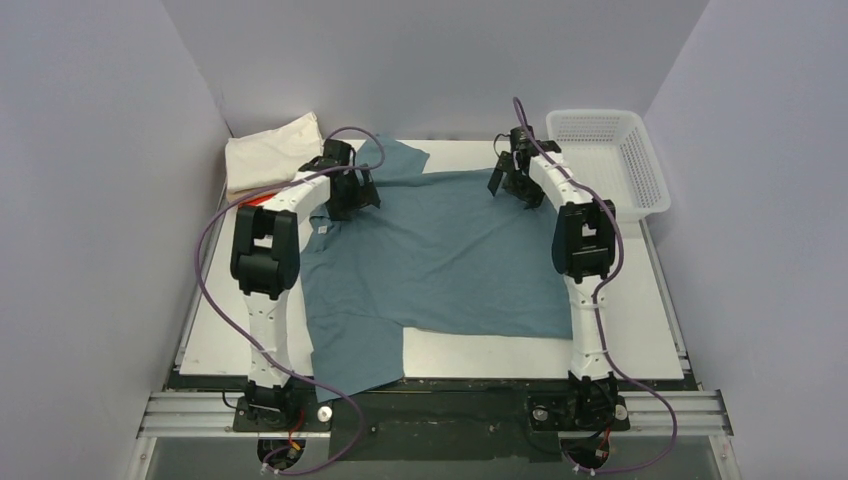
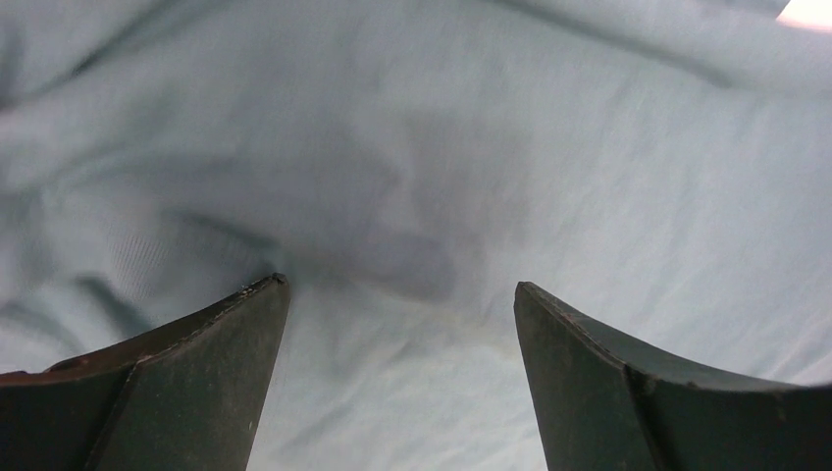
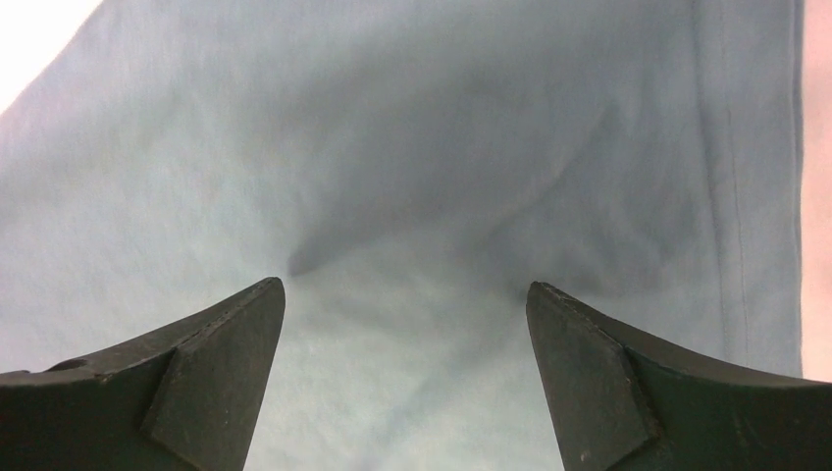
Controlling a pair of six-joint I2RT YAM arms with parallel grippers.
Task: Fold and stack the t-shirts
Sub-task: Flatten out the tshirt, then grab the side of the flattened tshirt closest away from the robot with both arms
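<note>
My left gripper (image 2: 400, 287): spread wide over the blue t-shirt (image 1: 450, 250), holding nothing
My right gripper (image 3: 404, 285): likewise, near its far edge

Overhead, close wrist views; shared t-shirt (image 1: 450, 250)

The teal shirt (image 1: 450, 250) is soft matt cloth, faintly ribbed up close. The basket (image 1: 648, 180) is white plastic mesh. The fingers (image 2: 186, 383) look matt black, perhaps rubbery, with scuffed edges. The worktop (image 1: 640, 330) is smooth white.
</note>
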